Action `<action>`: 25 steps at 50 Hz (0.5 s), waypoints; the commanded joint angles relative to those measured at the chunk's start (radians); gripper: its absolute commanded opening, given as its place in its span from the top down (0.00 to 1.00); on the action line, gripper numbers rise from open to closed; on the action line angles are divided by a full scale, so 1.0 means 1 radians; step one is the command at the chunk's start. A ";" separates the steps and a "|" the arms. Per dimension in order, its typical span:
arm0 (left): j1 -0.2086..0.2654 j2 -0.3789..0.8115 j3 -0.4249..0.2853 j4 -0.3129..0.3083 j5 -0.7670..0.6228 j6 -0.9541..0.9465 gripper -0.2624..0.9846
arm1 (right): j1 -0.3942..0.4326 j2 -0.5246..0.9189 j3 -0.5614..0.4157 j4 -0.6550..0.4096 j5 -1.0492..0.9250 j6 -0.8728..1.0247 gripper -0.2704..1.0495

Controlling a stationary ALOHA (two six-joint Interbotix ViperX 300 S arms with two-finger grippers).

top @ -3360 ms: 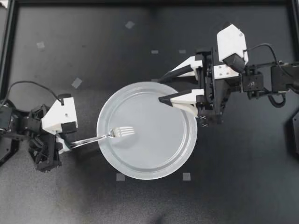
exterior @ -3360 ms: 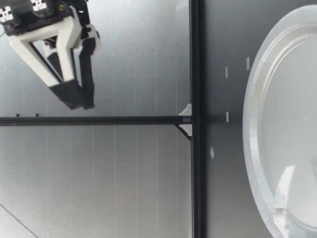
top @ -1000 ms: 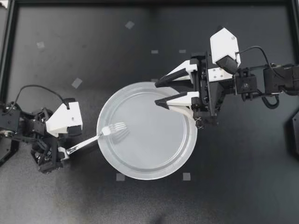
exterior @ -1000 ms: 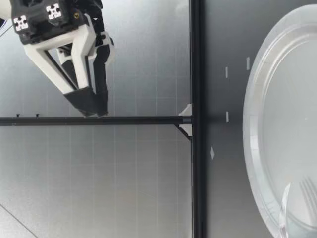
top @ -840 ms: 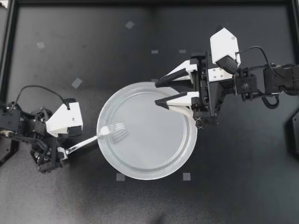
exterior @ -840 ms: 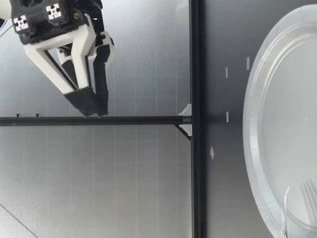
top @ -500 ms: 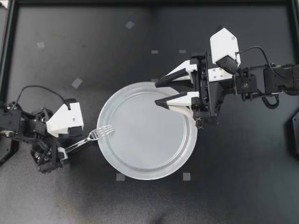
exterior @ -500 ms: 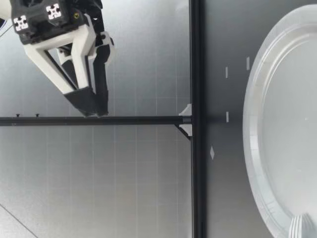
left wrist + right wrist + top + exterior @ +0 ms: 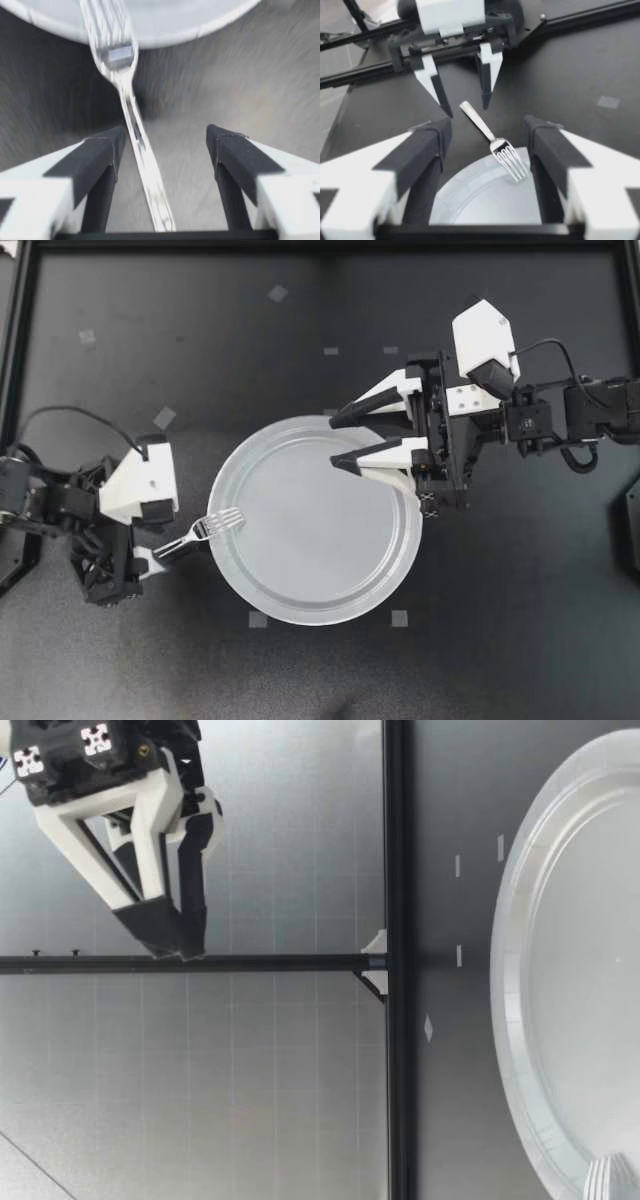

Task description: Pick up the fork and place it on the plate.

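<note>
The silver fork (image 9: 200, 530) lies with its tines on the left rim of the pale round plate (image 9: 320, 600) and its handle on the dark table. My left gripper (image 9: 160, 540) is open around the handle's end. In the left wrist view the fork (image 9: 134, 125) runs between the fingers of my left gripper (image 9: 167, 137), closer to one finger (image 9: 100, 150), with its tines over the plate (image 9: 200, 25). My right gripper (image 9: 336, 442) hangs open over the plate's upper right rim. In the right wrist view the fork (image 9: 492, 140) and left gripper (image 9: 465, 106) lie ahead of my right gripper (image 9: 487, 135).
Black frame rails (image 9: 320, 245) border the table at the back and sides. Small grey tape squares (image 9: 258, 619) dot the mat around the plate. In the low view my right gripper (image 9: 165, 945) hangs well above the plate (image 9: 515, 970), and the fork's tines (image 9: 610, 1178) show at its rim.
The fork has slid left, its tines going from inside the plate to the left rim. My left arm has shifted slightly beside it. The right gripper has barely moved.
</note>
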 commanded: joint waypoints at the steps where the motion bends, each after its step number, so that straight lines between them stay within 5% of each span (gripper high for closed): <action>1: -0.002 -0.054 -0.043 0.038 -0.008 -0.003 0.31 | -0.006 -0.011 -0.018 0.003 -0.015 -0.005 0.33; 9: -0.002 -0.135 -0.055 0.121 -0.121 -0.003 0.31 | -0.006 -0.020 -0.020 0.002 -0.077 -0.044 0.33; 25: 0.023 -0.239 0.057 0.204 -0.634 0.031 0.31 | -0.006 0.006 -0.020 0.055 -0.235 -0.196 0.33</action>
